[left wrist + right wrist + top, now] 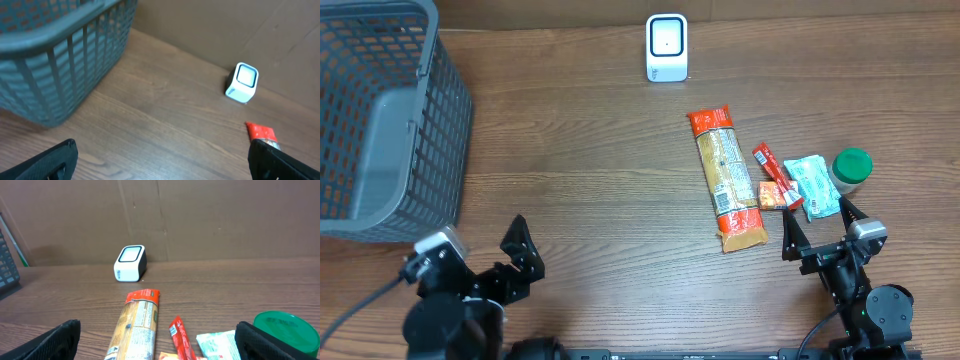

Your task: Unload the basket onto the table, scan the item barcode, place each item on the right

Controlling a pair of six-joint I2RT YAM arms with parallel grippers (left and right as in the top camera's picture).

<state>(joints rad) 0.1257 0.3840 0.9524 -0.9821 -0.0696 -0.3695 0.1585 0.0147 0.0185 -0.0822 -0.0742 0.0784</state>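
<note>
A white barcode scanner (667, 47) stands upright at the table's far edge, also seen in the left wrist view as the scanner (242, 82) and in the right wrist view as the scanner (130, 263). A long tan packet with red ends (727, 178) lies right of centre, printed side up (137, 325). Beside it are a red stick packet (777, 172), a small orange packet (772, 195), a pale teal pouch (812, 185) and a green-lidded jar (851, 168). My right gripper (820, 228) stands open just in front of these items, holding nothing. My left gripper (480, 248) is open and empty at the front left.
A grey plastic basket (380, 120) fills the back left corner, close beyond my left gripper (162, 150). A brown cardboard wall backs the table behind the scanner. Bare wood lies between the basket and the long packet.
</note>
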